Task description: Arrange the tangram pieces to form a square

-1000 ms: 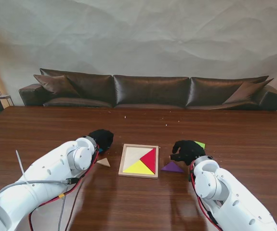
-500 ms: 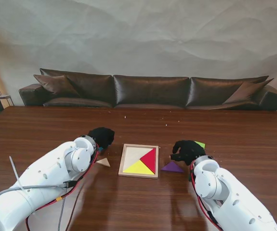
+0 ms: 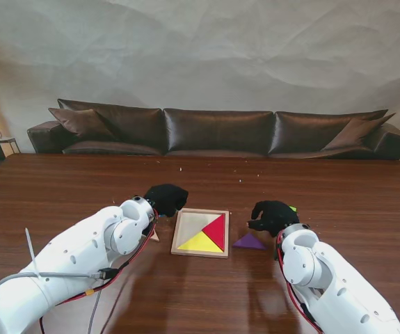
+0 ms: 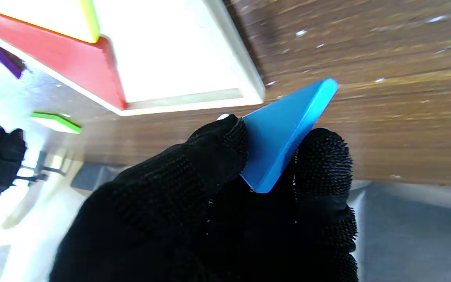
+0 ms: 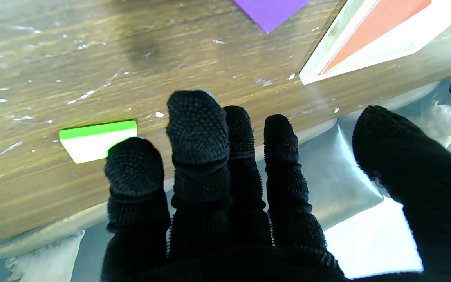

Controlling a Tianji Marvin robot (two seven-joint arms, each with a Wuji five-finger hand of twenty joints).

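A square wooden tray [image 3: 178, 232] lies at the table's middle and holds a red triangle [image 3: 216, 229] and a yellow triangle [image 3: 200, 243]. My left hand [image 3: 166, 199], in a black glove, hovers by the tray's far left corner, shut on a blue piece [image 4: 284, 129] pinched between thumb and finger. My right hand [image 3: 273, 216] is open to the right of the tray, fingers spread, holding nothing. A purple triangle [image 3: 248, 241] lies just nearer to me than that hand. A green piece [image 5: 98, 140] shows past its fingers. A tan triangle [image 3: 154, 236] peeks out beside my left forearm.
The table [image 3: 339, 195] is dark brown wood with small crumbs scattered over it. A dark leather sofa [image 3: 217, 132] runs along the table's far edge. Cables hang from my left arm [image 3: 81, 257] near the table's front.
My left hand has moved right, from left of the tray to its far left corner, carrying the blue piece. The right hand has barely shifted.
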